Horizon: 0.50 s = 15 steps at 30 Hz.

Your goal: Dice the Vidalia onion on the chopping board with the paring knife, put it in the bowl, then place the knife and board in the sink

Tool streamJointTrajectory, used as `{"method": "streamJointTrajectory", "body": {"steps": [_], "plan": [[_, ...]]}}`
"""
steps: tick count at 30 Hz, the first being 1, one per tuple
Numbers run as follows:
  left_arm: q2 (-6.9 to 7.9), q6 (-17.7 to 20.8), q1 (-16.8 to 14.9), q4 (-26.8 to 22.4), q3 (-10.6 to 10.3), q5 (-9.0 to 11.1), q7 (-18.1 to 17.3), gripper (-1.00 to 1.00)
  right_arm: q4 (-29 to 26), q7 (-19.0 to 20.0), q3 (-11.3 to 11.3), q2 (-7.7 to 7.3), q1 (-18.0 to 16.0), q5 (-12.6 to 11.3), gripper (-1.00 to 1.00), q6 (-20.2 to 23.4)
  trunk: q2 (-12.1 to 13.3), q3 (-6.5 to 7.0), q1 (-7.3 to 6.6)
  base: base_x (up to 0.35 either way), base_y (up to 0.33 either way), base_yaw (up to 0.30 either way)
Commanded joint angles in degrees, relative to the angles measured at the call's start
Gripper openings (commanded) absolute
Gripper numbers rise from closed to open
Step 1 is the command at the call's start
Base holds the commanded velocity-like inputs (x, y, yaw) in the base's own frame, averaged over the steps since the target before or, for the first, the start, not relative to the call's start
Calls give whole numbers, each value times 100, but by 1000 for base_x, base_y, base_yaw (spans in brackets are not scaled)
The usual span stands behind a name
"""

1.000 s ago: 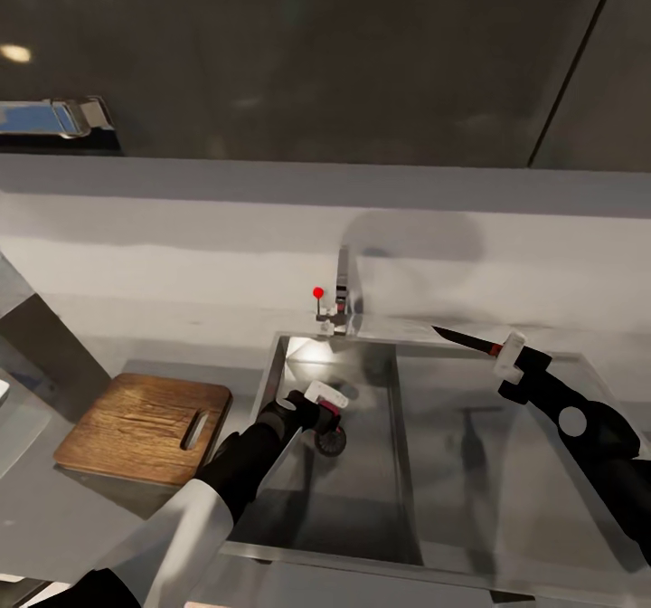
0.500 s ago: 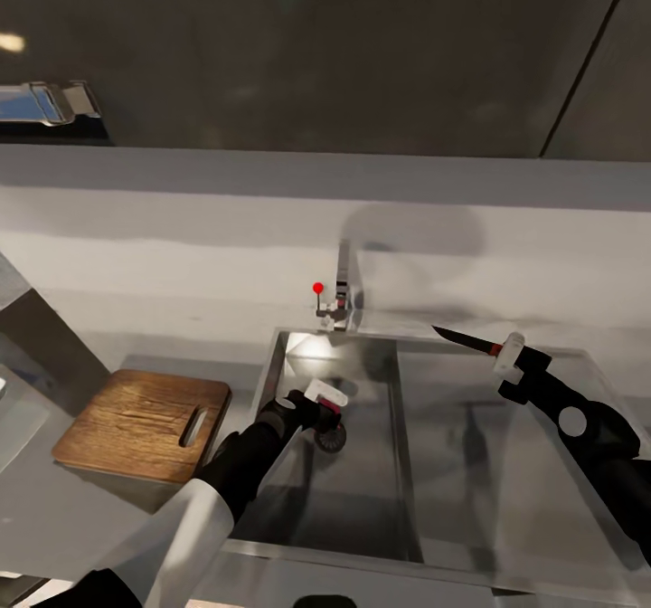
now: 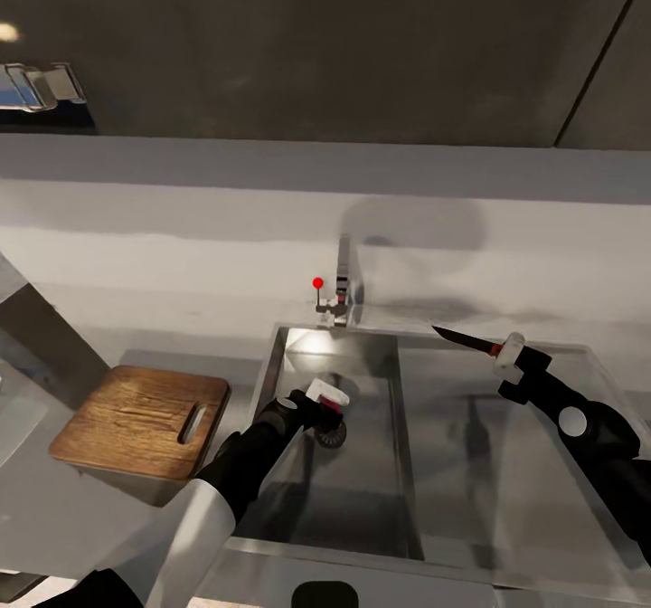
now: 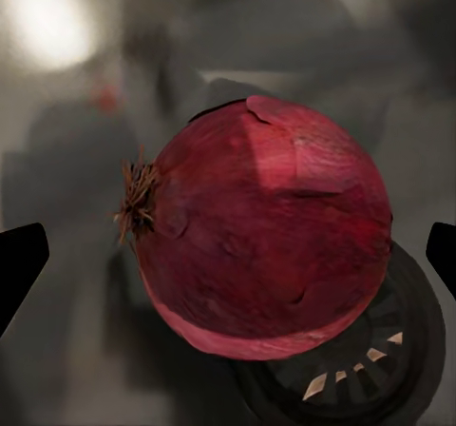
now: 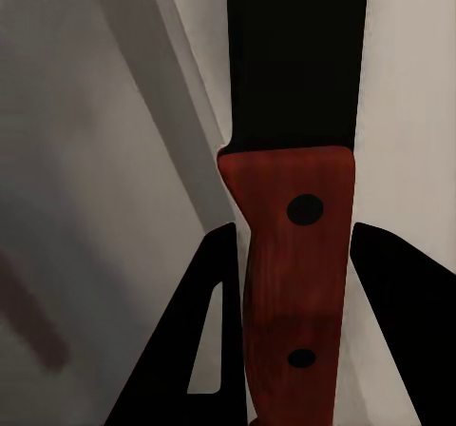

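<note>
While the left claw (image 3: 324, 402) hangs low inside the sink (image 3: 271, 364), the Vidalia onion (image 4: 261, 226) sits right between its spread fingers in the left wrist view, dark fingertips (image 4: 19, 264) standing off at either side with clear gaps, nothing pinched. That onion is red-purple and papery, root tuft out to one side, and it's resting on the basin floor partly over the round drain (image 4: 380, 369). In the head view the drain (image 3: 330, 439) peeks out just below the claw.

Over on the other side, the right claw (image 3: 509, 359) is pressed onto the paring knife (image 3: 463, 339), held up above the drainboard (image 3: 506, 463), dark blade aimed toward the tap (image 3: 342, 287). From the right wrist view the red riveted handle (image 5: 294, 283) runs squarely between the two black fingers (image 5: 204, 340), blade (image 5: 294, 55) reaching out ahead.

Off to the left of the basin, the chopping board (image 3: 136, 418) lies flat on the surface (image 3: 54, 499), slot handle toward the sink, well apart from both claws. The tap's red dot (image 3: 317, 282) stands at the back edge, below the glossy dark upper cabinets (image 3: 316, 47).
</note>
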Motion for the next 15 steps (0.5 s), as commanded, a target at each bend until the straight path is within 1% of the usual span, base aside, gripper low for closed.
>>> {"method": "streamJointTrajectory", "body": {"steps": [1,7,15], "plan": [[0,10,-4,-6,-1,4,-11,100,-10,25,12,-5,-6,40,-100,32,-12,-18,3,0,0,0],[0,-83,-4,-6,-1,4,-5,100,-10,29,21,-5,-6,40,-100,147,-12,-63,3,0,0,0],[0,-90,-4,-6,-1,4,-3,100,-10,25,162,-5,-6,42,-100,266,-12,-73,3,0,0,0]]}}
